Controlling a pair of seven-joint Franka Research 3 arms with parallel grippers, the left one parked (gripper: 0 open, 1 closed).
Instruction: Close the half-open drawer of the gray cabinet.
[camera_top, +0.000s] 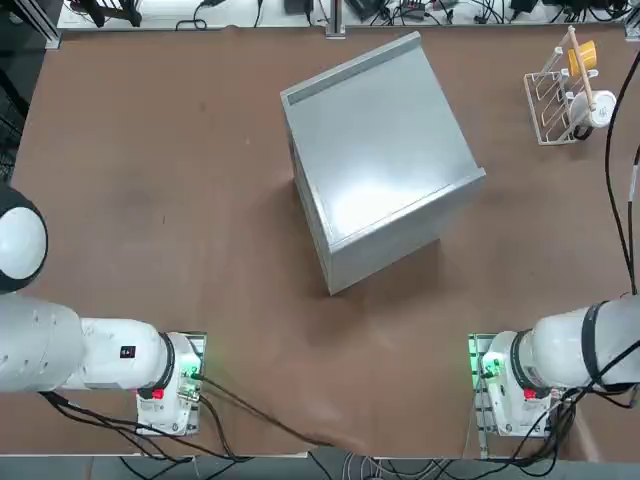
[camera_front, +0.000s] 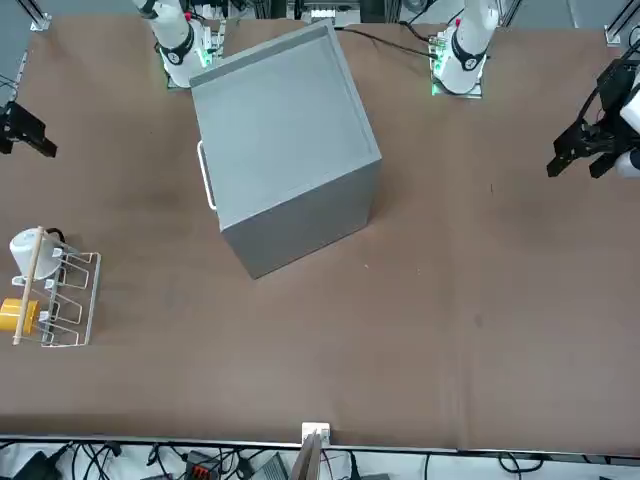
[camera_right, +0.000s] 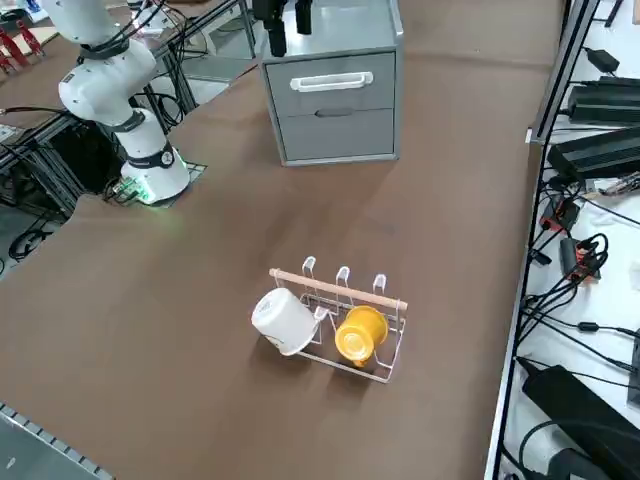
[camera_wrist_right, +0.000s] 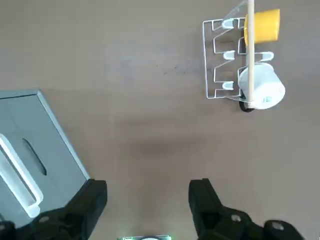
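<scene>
Both drawer fronts (camera_right: 335, 105) look flush in the gray cabinet (camera_top: 380, 140), so the released end effector (camera_wrist_right: 148, 184) hangs clear above the bench (camera_top: 150, 200).

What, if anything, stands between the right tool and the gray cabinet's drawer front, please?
Nothing visible does. The right tool, open, hangs over bare table facing the drawer front. The mug rack sits well aside.

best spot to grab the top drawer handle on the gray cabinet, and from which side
Take the white bar handle at mid-span, coming in from the gray cabinet's front, which faces the robot's right. The bar runs level and stands off the top drawer, so one of the jaws can probably slip behind it. The right gripper hangs open on that side.
</scene>
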